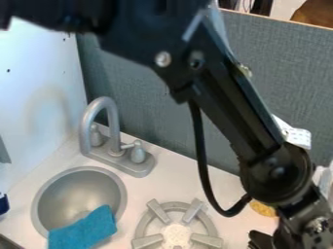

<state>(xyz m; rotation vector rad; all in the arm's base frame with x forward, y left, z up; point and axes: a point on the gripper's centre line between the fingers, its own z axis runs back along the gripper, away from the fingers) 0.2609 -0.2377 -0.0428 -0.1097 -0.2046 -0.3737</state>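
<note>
The black gripper point(296, 233) hangs at the lower right corner, partly cut off by the view's edge, to the right of the grey burner point(209, 228). Just behind it, partly hidden by the arm, a yellow round thing point(263, 209) lies on the white counter. A blue cloth point(88, 230) lies across the front of the grey sink bowl point(71, 192) at the lower left, well away from the gripper. Whether the gripper holds anything cannot be made out.
A grey faucet point(116, 141) stands behind the sink. The grey partition point(143, 107) runs along the back, and a white wall point(32, 87) is at left. White objects point(322, 177) stand at the right edge. A dark blue object point(3, 204) shows at the left edge.
</note>
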